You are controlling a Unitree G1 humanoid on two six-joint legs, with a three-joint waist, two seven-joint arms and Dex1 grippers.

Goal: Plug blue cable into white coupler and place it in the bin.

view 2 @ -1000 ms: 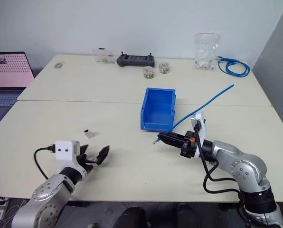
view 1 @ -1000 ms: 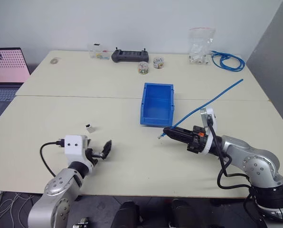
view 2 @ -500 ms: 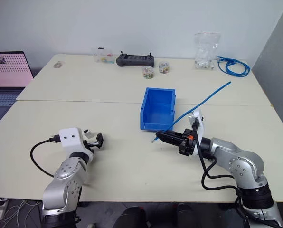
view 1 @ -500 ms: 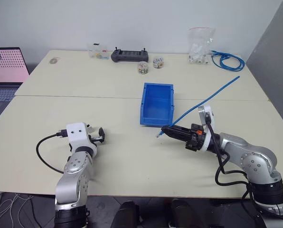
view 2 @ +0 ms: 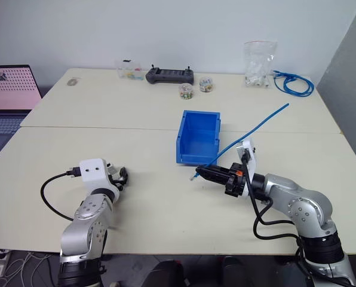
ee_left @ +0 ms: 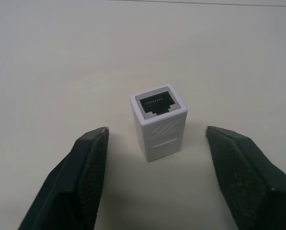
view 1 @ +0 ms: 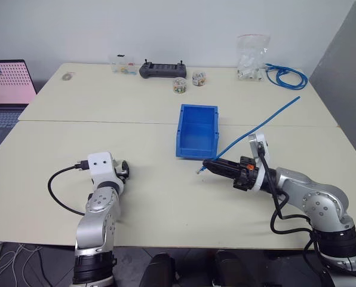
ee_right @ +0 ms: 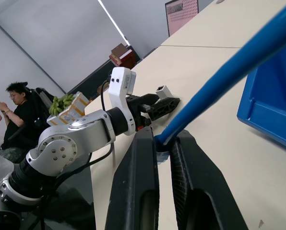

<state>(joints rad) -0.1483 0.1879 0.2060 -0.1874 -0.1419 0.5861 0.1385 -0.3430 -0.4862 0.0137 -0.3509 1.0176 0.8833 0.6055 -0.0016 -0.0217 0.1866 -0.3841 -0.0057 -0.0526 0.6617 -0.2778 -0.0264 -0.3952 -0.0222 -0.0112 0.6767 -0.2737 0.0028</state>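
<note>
Left wrist view: the left gripper (ee_left: 155, 148) lies low over the table (view 1: 154, 197), fingers apart either side of one white coupler (ee_left: 159, 122) — upright, untouched. Right gripper (view 1: 209, 166) points level leftward, clamped on one blue cable (view 1: 258, 127), just before one bin (view 1: 198, 130). No legible writing.

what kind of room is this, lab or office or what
Probably a robotics lab or test room: pale work tables carry a handheld controller, a coiled blue cable and a bag of white parts, with a laptop alongside.
</note>
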